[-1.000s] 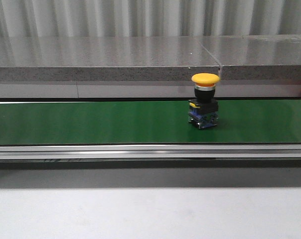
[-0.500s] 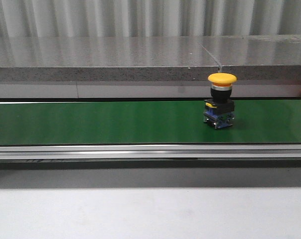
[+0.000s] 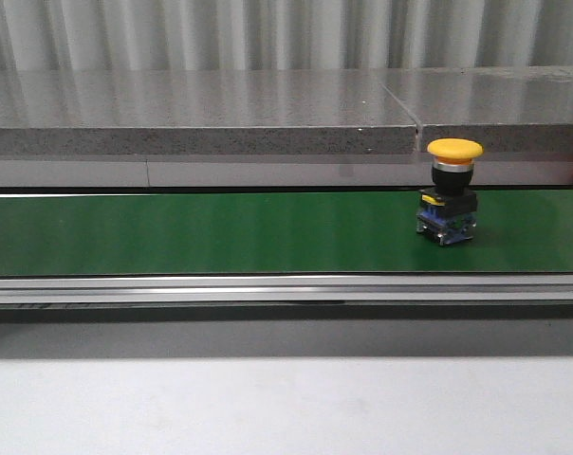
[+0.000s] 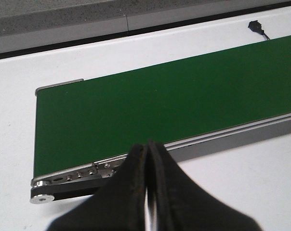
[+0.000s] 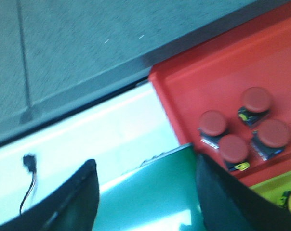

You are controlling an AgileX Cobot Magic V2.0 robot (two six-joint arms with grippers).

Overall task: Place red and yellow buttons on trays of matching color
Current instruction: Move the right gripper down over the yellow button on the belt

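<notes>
Nearest the robot, a bare strip of white counter point(image 3: 268, 408) runs in front of the green conveyor belt point(image 3: 220, 232), the landmark here. Neither arm shows in the front view.

The left gripper point(image 4: 148, 161) hangs over the counter just short of one end of the belt, its fingers point(image 4: 136, 168) pressed together and holding nothing; it looks parked, out of the way of whatever rides the belt.

On the belt, toward its right end and about midway across, the yellow button point(image 3: 450, 204) stands upright on its dark, blue-based switch body, mushroom cap on top. Standing that way it offers its neck and body to a sideways pinch.

The right gripper point(image 5: 145, 197) moves over the other end of the belt with its fingers point(image 5: 75, 197) partly open and empty, probably going to meet a button arriving on the belt. Just beyond that end lies the red tray point(image 5: 208, 82) carrying four red buttons point(image 5: 234, 127), upright and clustered. A sliver of yellow tray point(image 5: 275, 190) sits beside it, seemingly with something yellow on it, though too little shows to tell.

Behind the belt runs a grey stone ledge point(image 3: 201, 109) and a corrugated wall.
</notes>
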